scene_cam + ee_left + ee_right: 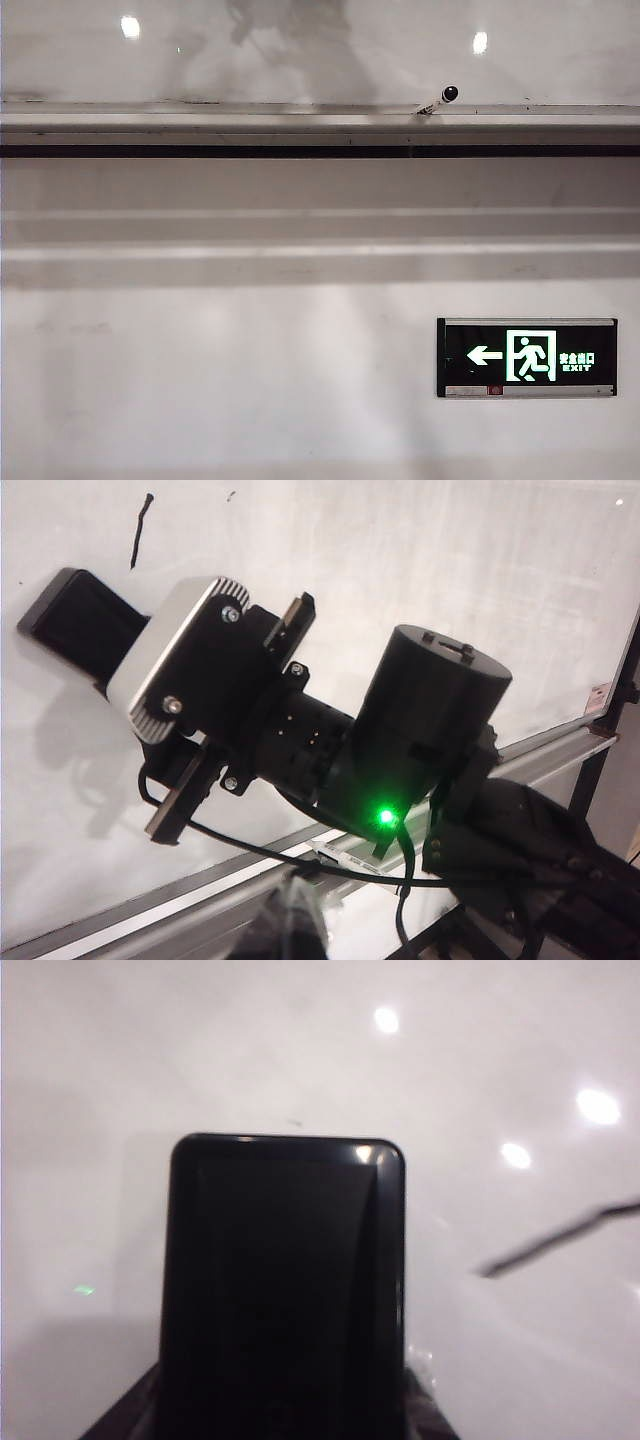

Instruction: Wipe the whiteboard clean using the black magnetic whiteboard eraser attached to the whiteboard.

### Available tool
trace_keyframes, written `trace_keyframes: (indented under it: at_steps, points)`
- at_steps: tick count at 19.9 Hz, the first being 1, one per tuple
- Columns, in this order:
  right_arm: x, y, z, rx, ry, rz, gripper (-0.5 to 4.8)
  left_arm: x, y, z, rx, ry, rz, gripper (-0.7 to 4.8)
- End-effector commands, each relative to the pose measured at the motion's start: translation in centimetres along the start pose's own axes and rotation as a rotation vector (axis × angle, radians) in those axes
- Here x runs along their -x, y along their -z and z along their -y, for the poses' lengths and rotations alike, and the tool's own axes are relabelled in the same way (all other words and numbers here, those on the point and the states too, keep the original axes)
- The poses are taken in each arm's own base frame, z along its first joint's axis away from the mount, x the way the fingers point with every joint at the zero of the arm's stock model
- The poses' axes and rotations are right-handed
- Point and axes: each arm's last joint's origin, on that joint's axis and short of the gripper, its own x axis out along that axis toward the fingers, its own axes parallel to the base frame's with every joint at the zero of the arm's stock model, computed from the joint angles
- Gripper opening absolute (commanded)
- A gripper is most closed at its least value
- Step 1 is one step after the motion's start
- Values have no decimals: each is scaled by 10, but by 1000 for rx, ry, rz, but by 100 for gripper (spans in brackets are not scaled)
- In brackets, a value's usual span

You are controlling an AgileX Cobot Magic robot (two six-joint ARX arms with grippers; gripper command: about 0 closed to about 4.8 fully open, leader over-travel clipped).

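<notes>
Right wrist view is filled by the black magnetic whiteboard eraser (pixel 285 1280), a flat, round-cornered slab. The right hand (pixel 285 1415) grasps it by its two long sides, with dark finger shapes just showing at either flank. The eraser's far end points at the whiteboard (pixel 200 1050), and a thin black stroke (pixel 560 1238) lies on the board beside it.

From the left wrist view the eraser pokes out ahead of the right hand and lies against the board face, well up from the silver ledge (pixel 560 750) along the board's lower edge. It sits near a short black mark (pixel 140 530). The left hand (pixel 295 920) is a dark blur low down near the ledge, clenched on nothing.

The eraser looks light and rigid, with a smooth shell that could slip or twist. A hold across the long sides near its middle seems soundest. Its magnet will likely cling and drag on the panel, so strokes probably need steady, flat pressure.

The board is glossy, with lamp reflections and faint grey smears. In the exterior view neither arm appears. A black-capped marker (pixel 438 98) rests on the ledge, and below it are a matte wall (pixel 200 380) and a lit exit sign (pixel 527 357).
</notes>
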Motion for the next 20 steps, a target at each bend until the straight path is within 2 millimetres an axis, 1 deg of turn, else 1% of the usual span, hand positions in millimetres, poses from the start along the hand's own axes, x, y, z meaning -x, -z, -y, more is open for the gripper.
trace_keyframes:
  at_steps: [1,3,4,6,7,9,11,13,15,17,18,20]
  points:
    - [2,2,28,-1,251,-62,8,2,-3,0,1,4,14,-5]
    - [3,6,37,13,332,-94,8,2,-3,0,1,4,14,-5]
    - [4,9,44,14,361,-108,8,2,-3,0,1,4,13,-5]
    - [5,9,51,2,423,-115,8,2,-3,0,1,7,12,-5]
    - [7,10,59,2,448,-107,8,2,-3,0,1,7,13,-5]
    - [10,7,64,-3,477,-97,8,2,-3,0,1,7,12,-5]
    - [14,3,76,-12,523,-86,8,2,-3,0,1,7,12,-5]
    - [16,-1,80,-19,533,-23,8,2,-3,0,1,7,12,-5]
    - [13,-3,73,19,397,60,8,2,-3,0,1,7,12,-5]
    - [10,-4,56,34,243,60,8,2,-3,0,1,7,12,-5]
    - [8,-4,46,33,206,46,8,2,-2,0,1,7,10,-5]
    - [6,-5,36,35,135,63,8,2,-2,0,2,7,8,-5]
